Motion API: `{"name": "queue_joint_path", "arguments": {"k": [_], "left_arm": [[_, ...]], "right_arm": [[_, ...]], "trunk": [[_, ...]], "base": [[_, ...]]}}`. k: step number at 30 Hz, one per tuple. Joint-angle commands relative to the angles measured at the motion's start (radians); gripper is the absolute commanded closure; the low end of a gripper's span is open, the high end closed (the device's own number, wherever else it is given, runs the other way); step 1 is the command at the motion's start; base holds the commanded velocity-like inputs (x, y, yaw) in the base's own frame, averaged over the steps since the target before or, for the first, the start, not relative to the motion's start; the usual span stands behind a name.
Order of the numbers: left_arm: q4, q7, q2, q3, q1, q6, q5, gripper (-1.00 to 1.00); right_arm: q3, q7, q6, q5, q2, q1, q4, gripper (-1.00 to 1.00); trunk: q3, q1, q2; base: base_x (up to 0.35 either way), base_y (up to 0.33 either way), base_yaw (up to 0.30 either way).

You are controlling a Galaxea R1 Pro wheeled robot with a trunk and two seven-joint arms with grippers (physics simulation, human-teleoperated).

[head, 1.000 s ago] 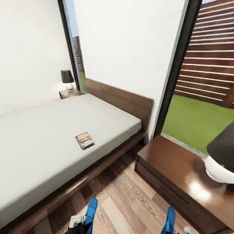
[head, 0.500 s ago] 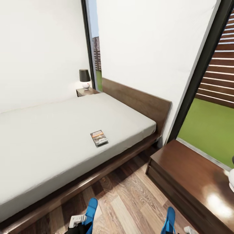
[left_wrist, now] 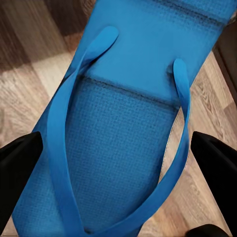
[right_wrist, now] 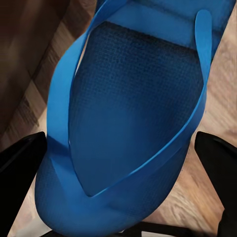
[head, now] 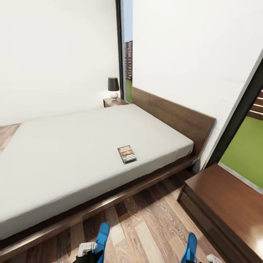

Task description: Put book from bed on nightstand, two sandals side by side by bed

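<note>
We see the book (head: 126, 153) flat on the bed (head: 73, 153), near its front edge, well ahead of both pincers. Left pincer (left_wrist: 118, 163) has a blue sandal (left_wrist: 123, 123) between its dark fingers (left_wrist: 17, 163), clamped at the strap end. Right pincer (right_wrist: 118, 168) likewise grips the other sandal (right_wrist: 133, 113). Head view shows just both sandal tips, left (head: 102, 235) and right (head: 190, 246), above the plank floor (head: 146, 226); wrist views show the straps and soles close up. Near nightstand (head: 226, 204) sits right of the bed, far nightstand (head: 114, 102) carries a lamp (head: 113, 87).
</note>
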Motion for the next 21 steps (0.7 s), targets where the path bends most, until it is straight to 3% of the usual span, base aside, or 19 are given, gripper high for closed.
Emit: {"name": "queue_joint_path", "arguments": {"k": [1, 21], "left_arm": [[0.002, -0.005, 0.0, 0.006, -0.001, -0.001, 0.001, 1.0], [0.002, -0.006, -0.001, 0.006, -0.001, -0.001, 0.0, 1.0]], "right_arm": [[-0.009, 0.003, 0.002, 0.006, -0.001, -0.001, 0.002, 1.0], [-0.009, 0.002, 0.002, 0.006, -0.001, -0.001, 0.002, 1.0]], "trunk": [[-0.001, 0.0, 0.0], [-0.001, 0.0, 0.0]], "base": [[0.0, 0.0, 0.293], [0.0, 0.0, 0.293]]}}
